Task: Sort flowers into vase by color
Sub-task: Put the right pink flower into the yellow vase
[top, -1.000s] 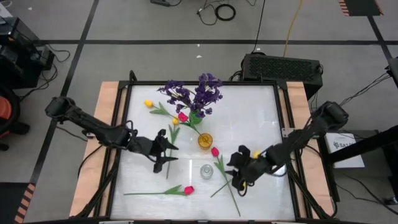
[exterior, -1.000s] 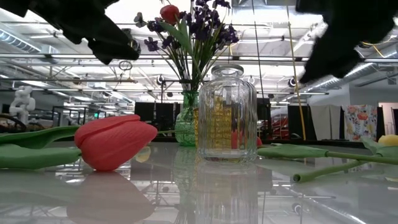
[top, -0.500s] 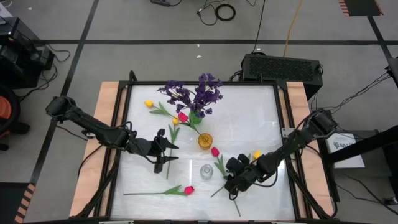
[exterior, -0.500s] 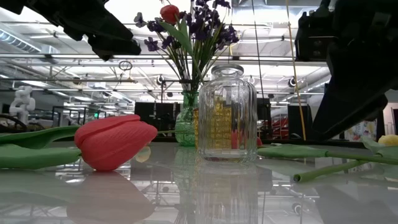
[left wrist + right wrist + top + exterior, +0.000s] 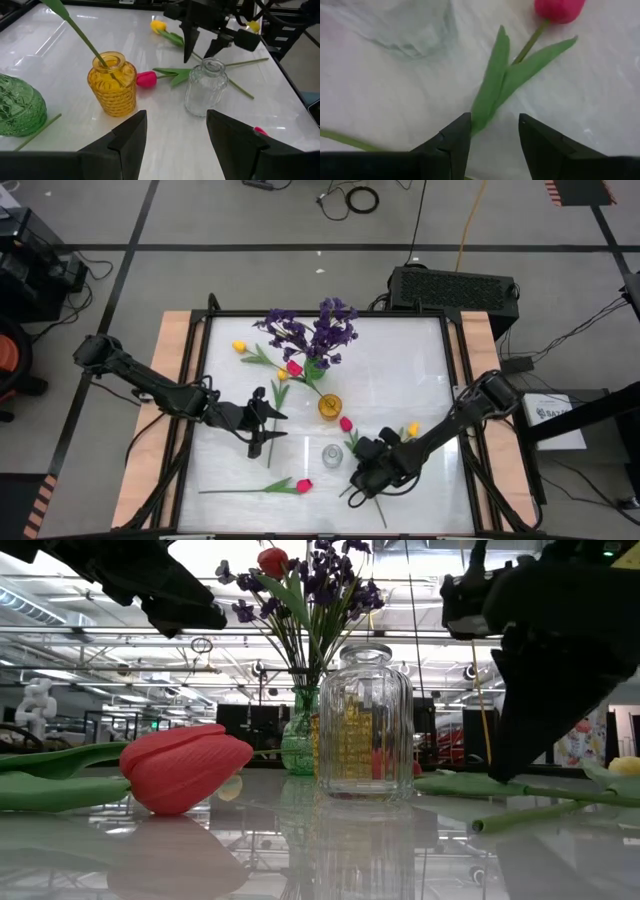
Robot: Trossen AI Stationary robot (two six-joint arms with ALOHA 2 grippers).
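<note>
My right gripper [image 5: 492, 137] is open, low over the table just right of the clear glass vase [image 5: 332, 455]. Its fingers stand on either side of the leaves [image 5: 500, 82] of a pink tulip [image 5: 345, 423] lying flat, without touching them. A yellow tulip [image 5: 412, 428] lies across that stem. Another pink tulip [image 5: 303, 485] lies near the front edge. My left gripper [image 5: 265, 427] is open and hovers left of the amber vase [image 5: 114, 82], which holds a green stem. Purple sprigs [image 5: 318, 332] stand in the green vase [image 5: 15, 105].
Two yellow tulips [image 5: 238, 346] [image 5: 283, 375] lie on the white table left of the green vase. The three vases stand close together mid-table. A black box [image 5: 455, 285] sits behind the far edge. The table's far right part is bare.
My right gripper has turned and come down almost straight to the pink tulip's leaves next to the clear vase. My left arm has kept still, and the flowers have not moved.
</note>
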